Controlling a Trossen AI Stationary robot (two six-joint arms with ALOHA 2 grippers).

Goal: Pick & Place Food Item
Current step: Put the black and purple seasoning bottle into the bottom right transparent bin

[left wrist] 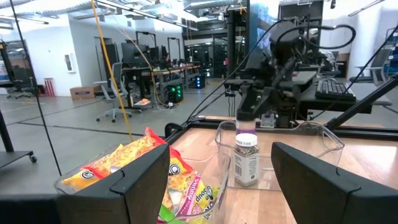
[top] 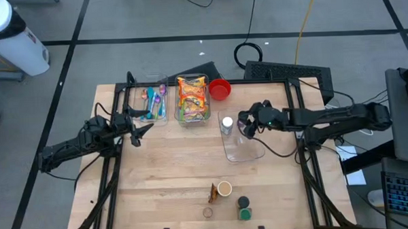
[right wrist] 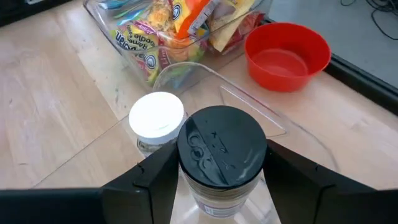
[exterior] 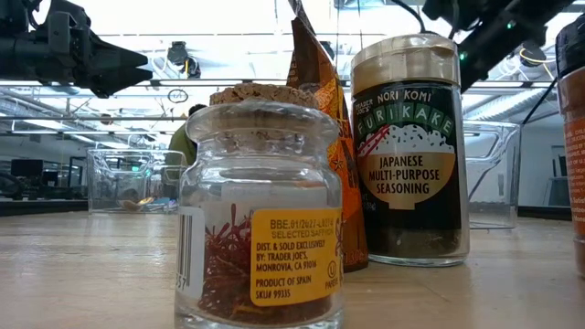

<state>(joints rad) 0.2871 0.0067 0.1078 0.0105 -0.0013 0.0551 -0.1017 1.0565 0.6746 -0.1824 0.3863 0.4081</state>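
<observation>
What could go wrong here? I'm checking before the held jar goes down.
The right pincer grips the black-lid jar right beside the white-lid jar at the clear bin. Lowering it could knock the white-lid one over. The grip is on a smooth, round body, so the jar might also slip or tilt.

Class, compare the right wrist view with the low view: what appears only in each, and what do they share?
Only the right wrist view: the right gripper closed around a black-lidded jar, a white-lidded shaker beside it, a red bowl, and a clear bin of snack packets.

Only the low view: a cork-topped saffron jar, a furikake seasoning bottle and an orange-brown pouch between them.

Both: the wooden table and the clear container by the right arm.
</observation>
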